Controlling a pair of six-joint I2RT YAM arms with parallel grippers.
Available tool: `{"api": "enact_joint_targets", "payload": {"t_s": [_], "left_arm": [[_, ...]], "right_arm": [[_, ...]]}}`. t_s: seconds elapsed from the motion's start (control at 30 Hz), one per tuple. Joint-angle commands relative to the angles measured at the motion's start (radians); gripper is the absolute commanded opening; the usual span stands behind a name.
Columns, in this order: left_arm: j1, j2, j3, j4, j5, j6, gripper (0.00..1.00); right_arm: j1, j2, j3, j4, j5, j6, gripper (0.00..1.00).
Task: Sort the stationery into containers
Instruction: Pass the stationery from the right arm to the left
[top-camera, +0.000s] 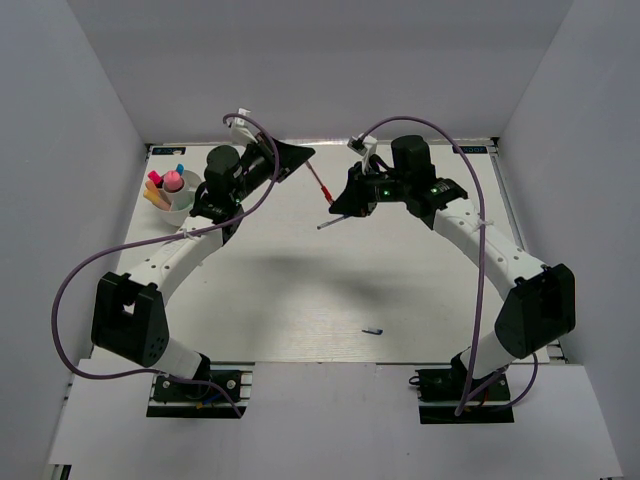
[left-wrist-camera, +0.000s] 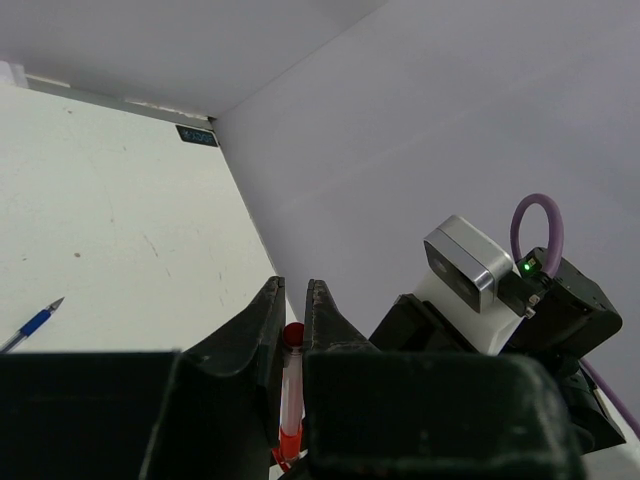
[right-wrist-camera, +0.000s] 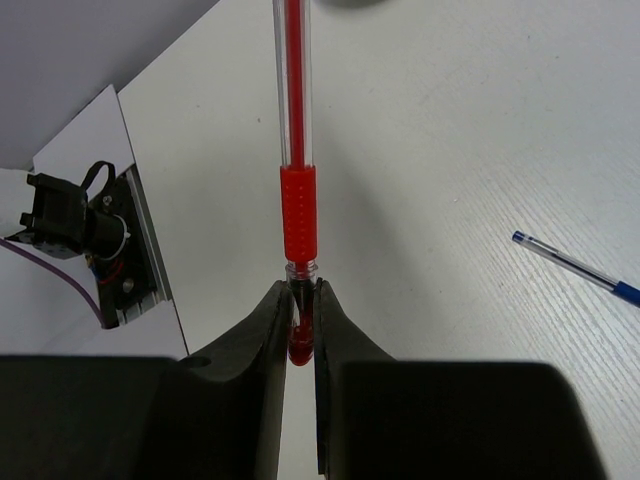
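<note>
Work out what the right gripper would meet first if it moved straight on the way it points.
Probably the left gripper, clamped on the far end of the red pen both hold.

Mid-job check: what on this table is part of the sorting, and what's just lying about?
Job: red pen, held by left claw and right claw; blue pen; bowl with markers.
Lying about: small blue bit, too small to identify; purple cables; corner label.
</note>
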Motion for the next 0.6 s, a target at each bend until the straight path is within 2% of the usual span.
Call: {"api": "enact_joint_targets", "payload": {"t_s": [0.0, 0.57], "left_arm": [[-0.145, -0.012, -0.057, -0.157, 0.285, -0.045, 0.00], [-0.172, -0.013, -0.057, -0.146, 0.285, -0.030, 0.00]], "right_arm": [[0.008, 0.000, 0.136, 0.362, 0.044, 0.013, 0.00], [0.011, 0.009, 0.165, 0.327, 0.023, -0.035, 0.00]]}}
